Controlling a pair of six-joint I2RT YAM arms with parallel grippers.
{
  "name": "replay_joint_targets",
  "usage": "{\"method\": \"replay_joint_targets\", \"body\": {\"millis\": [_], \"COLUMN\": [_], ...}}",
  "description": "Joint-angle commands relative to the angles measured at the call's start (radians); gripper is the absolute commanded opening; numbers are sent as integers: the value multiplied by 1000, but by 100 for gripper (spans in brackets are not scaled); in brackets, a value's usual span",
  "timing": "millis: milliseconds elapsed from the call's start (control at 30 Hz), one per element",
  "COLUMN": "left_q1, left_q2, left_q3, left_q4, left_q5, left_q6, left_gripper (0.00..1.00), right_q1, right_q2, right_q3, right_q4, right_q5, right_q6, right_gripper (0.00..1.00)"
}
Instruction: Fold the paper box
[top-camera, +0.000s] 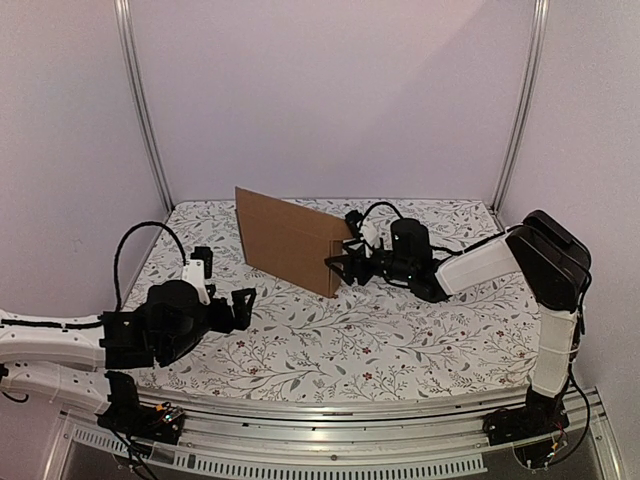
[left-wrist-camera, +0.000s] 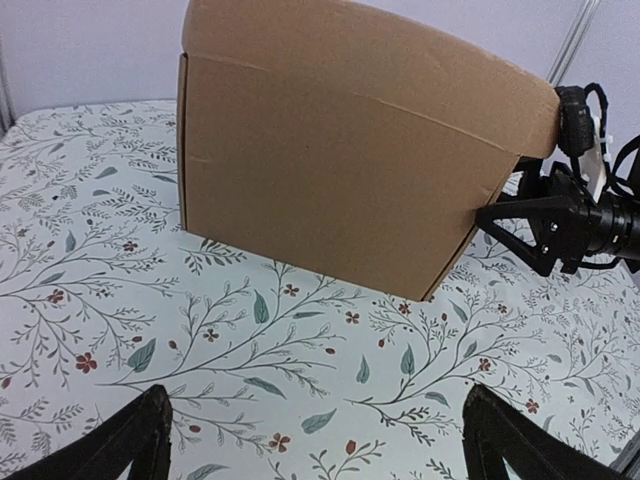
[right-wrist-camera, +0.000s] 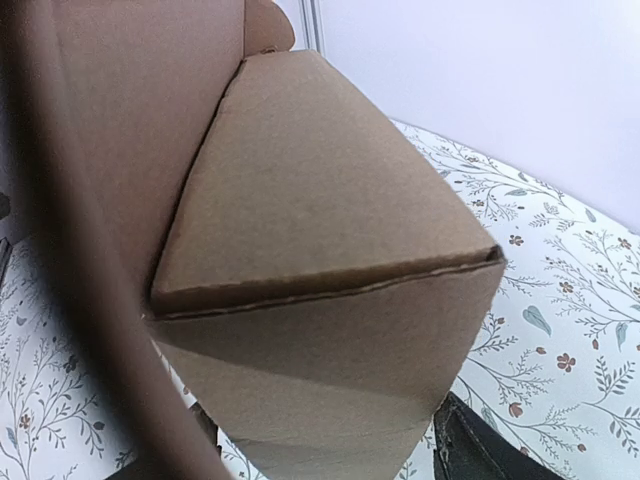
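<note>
The paper box (top-camera: 285, 240) is brown cardboard, standing on edge on the floral table, its broad face (left-wrist-camera: 340, 150) turned toward the left arm. My right gripper (top-camera: 338, 265) is at the box's right end. Its jaws straddle the folded end (right-wrist-camera: 320, 200). A sliver of table shows between the cardboard and its right finger (right-wrist-camera: 475, 445), while the other finger is mostly hidden behind the box. From the left wrist view the right gripper (left-wrist-camera: 512, 240) shows spread beside the box's edge. My left gripper (top-camera: 243, 300) is held above the table, short of the box, open and empty (left-wrist-camera: 320, 445).
The floral tablecloth (top-camera: 400, 340) covers the table. Aluminium posts (top-camera: 140, 100) (top-camera: 520, 100) stand at the back corners against pale walls. A metal rail (top-camera: 330, 425) runs along the near edge, and cables loop off both arms.
</note>
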Motion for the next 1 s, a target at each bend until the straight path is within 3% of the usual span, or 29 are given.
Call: {"method": "replay_joint_targets", "body": {"millis": [0,267,567,767,967], "left_q1": [16,17,18,19,46], "left_q2": [-18,-44,-42,-13,61], "left_q3": [-22,-27,-28,-17,16], "left_q4": [-19,-29,-18,3,44], "left_q5": [2,-1,2,6,34], "left_q6": [-7,-9,-7,-11,4], "left_gripper": [100,99,100,99,99], "right_q1": [-6,-6,53,174,355], "right_q2": [26,27,-49,-171,-286], "right_q3": [21,6,-105,-239,-360], "right_q4": [35,63,92,103,99], "right_q5": [-30,-34,58,292,691], "right_q6": [16,41,37,22,97], "right_gripper": [68,51,49,47,45]}}
